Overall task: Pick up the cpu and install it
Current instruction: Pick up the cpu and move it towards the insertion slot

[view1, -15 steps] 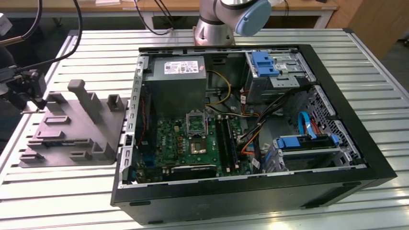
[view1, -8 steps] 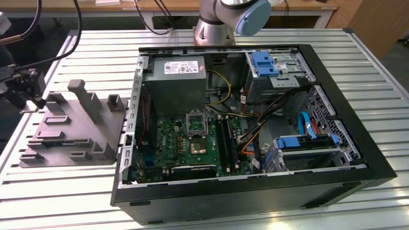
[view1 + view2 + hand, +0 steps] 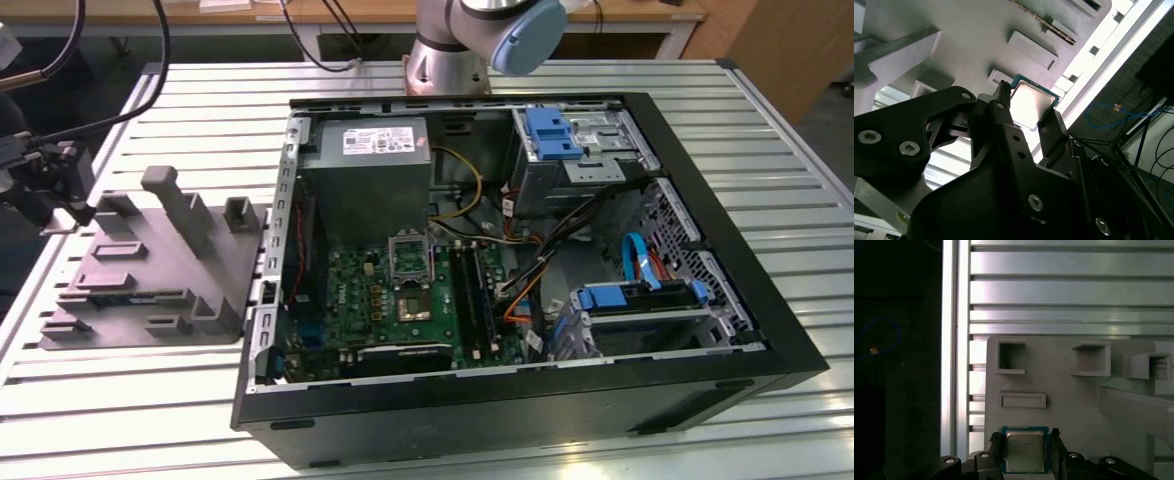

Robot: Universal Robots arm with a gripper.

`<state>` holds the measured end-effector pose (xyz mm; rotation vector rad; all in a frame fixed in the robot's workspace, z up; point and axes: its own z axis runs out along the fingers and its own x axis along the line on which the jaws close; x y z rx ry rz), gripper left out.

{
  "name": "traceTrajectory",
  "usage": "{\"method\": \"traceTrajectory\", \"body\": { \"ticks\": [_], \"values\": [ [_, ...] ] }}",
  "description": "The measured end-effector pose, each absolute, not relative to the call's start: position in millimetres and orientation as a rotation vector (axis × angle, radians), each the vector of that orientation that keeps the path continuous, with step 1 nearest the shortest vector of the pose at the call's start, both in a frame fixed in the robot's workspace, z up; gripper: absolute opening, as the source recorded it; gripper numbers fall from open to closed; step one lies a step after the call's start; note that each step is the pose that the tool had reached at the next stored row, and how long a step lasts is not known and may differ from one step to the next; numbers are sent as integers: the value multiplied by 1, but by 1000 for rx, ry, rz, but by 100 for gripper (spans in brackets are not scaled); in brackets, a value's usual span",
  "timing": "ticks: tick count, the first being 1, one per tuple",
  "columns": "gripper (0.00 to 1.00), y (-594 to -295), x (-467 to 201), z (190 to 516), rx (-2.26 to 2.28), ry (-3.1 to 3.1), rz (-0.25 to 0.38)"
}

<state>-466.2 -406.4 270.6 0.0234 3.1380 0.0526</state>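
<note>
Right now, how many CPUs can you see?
1. The cpu is by the edge of the grey tray, right at the hand; others could be hidden inside the case.

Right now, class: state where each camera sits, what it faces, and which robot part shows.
Exterior view: off the arm, high, looking down on the computer case, grey tray and the arm's base.
First wrist view: on the arm, looking past the gripper at the cpu and grey tray.
Second wrist view: on the arm, slanting along the gripper.
Both wrist views share cpu, gripper, grey tray.
</note>
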Motion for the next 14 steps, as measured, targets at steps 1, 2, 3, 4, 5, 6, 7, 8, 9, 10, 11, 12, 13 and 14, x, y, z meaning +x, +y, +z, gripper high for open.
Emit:
{"method": "traceTrajectory", "body": {
  "ticks": [1, 2, 3, 4, 5, 6, 7, 8, 9, 10, 11, 12, 13, 14],
  "values": [
    [47, -406, -466, 271, 23, 3138, 53],
    [47, -406, -466, 271, 23, 3138, 52],
    [47, -406, -466, 271, 23, 3138, 53],
    [47, -406, -466, 272, 23, 3138, 52],
    [47, -406, -466, 272, 23, 3138, 52],
    [47, -406, -466, 272, 23, 3138, 53],
    [47, -406, -466, 272, 23, 3138, 53],
    [47, -406, -466, 272, 23, 3138, 53],
    [47, -406, -466, 273, 23, 3138, 53],
    [47, -406, -466, 273, 23, 3138, 52],
    [47, -406, -466, 273, 23, 3138, 53],
    [47, -406, -466, 274, 23, 3138, 53],
    [47, -406, -466, 274, 23, 3138, 53],
    [47, -406, -466, 274, 23, 3138, 53]
  ]
}}
